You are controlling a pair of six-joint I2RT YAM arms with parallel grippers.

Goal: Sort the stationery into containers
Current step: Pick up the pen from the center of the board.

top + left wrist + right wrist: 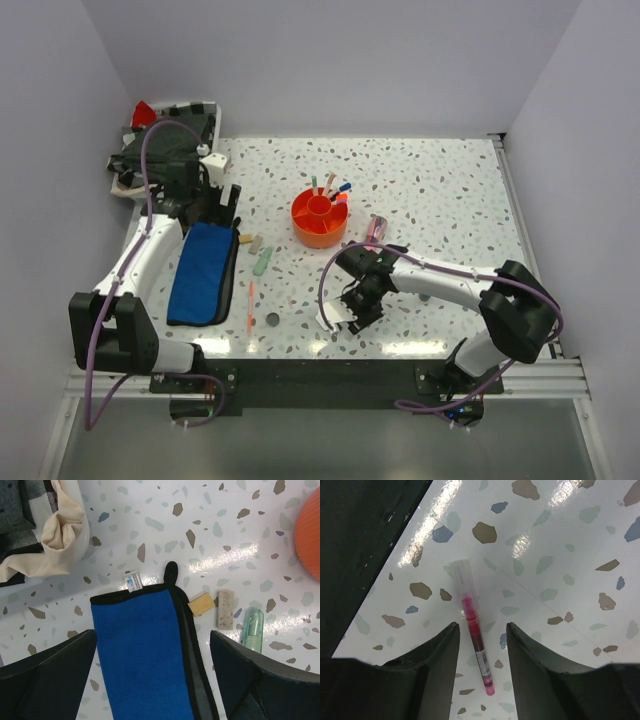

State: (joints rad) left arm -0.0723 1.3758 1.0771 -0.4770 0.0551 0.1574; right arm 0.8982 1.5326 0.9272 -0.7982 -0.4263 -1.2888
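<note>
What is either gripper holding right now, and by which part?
Nothing. The right gripper, jaws open, straddles a red pen lying loose; the left gripper hangs open above the blue pouch.

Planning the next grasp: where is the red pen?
Right wrist view: the red pen lies on the table between the right gripper's open fingers, beside the dark near edge.

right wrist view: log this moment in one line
right pincer: open over red pen, not gripped | left pincer: open above blue pouch | orange organiser: some pens inside
</note>
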